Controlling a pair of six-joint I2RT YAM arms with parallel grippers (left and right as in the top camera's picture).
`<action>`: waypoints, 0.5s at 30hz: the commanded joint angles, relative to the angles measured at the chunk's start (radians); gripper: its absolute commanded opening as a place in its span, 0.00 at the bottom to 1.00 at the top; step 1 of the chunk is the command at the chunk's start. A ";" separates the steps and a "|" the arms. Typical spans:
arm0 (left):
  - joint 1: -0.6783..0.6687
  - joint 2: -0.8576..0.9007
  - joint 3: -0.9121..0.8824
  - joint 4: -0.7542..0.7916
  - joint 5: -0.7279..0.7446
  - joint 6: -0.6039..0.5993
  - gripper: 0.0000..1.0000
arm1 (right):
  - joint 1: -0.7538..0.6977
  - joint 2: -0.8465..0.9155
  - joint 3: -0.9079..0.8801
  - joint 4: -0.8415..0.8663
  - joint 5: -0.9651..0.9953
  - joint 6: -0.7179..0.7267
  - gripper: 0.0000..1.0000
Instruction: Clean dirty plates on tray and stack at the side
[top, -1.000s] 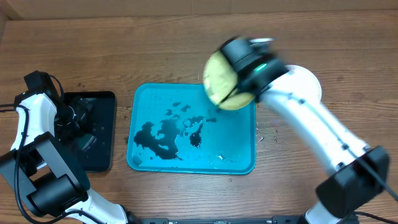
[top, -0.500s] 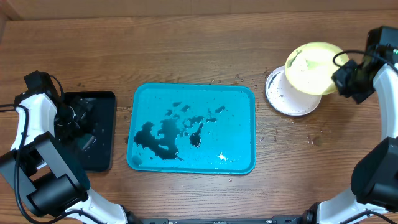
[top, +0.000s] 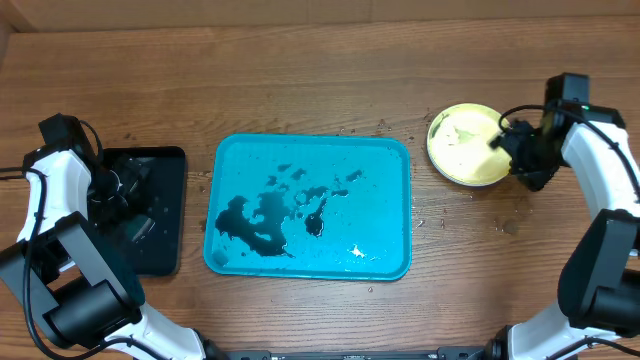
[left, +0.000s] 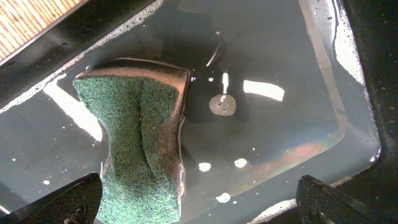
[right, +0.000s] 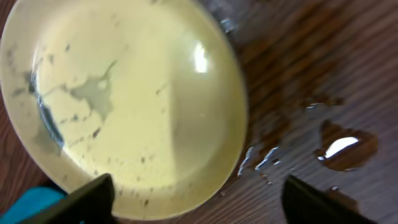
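Note:
The yellow-green plate lies flat on the table to the right of the turquoise tray. Grey-black smears mark the left half of the plate. My right gripper hangs low at its right edge. In the right wrist view this gripper is open, with the plate's near rim between the wide jaws. No plate lies on the tray, only black smears. My left gripper stands open over a green sponge, whose near end lies beside the left fingertip.
The sponge lies in shallow soapy water inside a black tray left of the turquoise one, and my left gripper hovers there. Water drops and a small puddle wet the wood beside the plate.
My right gripper carried the yellow-green plate from above the tray to the right, set it down over a white plate there, and opened. The left arm has not moved.

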 joint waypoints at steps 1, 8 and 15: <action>0.004 0.013 0.018 0.001 0.006 0.008 1.00 | 0.031 -0.014 0.016 -0.019 -0.099 -0.069 0.97; 0.004 0.013 0.018 0.001 0.006 0.008 1.00 | 0.040 -0.156 0.088 -0.189 -0.104 -0.068 0.97; 0.004 0.013 0.018 0.001 0.006 0.008 1.00 | 0.051 -0.435 0.075 -0.386 -0.104 -0.112 0.99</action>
